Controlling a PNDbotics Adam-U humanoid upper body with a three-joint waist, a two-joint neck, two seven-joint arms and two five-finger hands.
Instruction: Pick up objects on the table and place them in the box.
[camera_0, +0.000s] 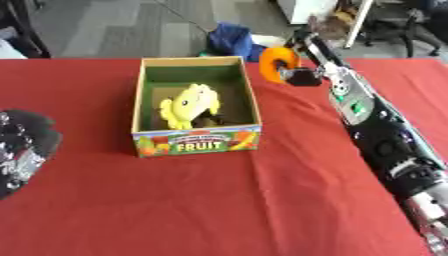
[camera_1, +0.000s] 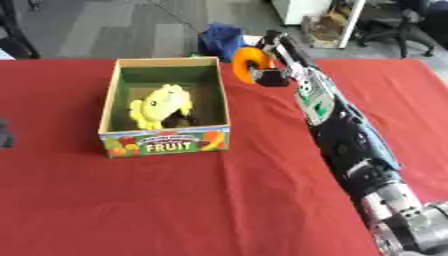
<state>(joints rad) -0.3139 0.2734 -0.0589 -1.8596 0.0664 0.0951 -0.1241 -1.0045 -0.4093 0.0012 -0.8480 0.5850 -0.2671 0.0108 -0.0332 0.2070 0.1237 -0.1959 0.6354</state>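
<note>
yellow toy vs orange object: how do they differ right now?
Place: the yellow toy lies inside the fruit box; the orange object is outside it, beyond the box's far right corner.
Support: the yellow toy rests free on the box floor; the orange object is held by the right hand.
Shape: the yellow toy looks lumpy and irregular; the orange object looks rounded, ring-like.
Both are brightly coloured.

right arm: extended from the lower right toward the far table edge | right hand (camera_0: 296, 70): fingers curled round an orange object (camera_0: 276, 63), held raised | left hand (camera_0: 22, 147): seen at the left edge, held raised, finger pose not discernible
</note>
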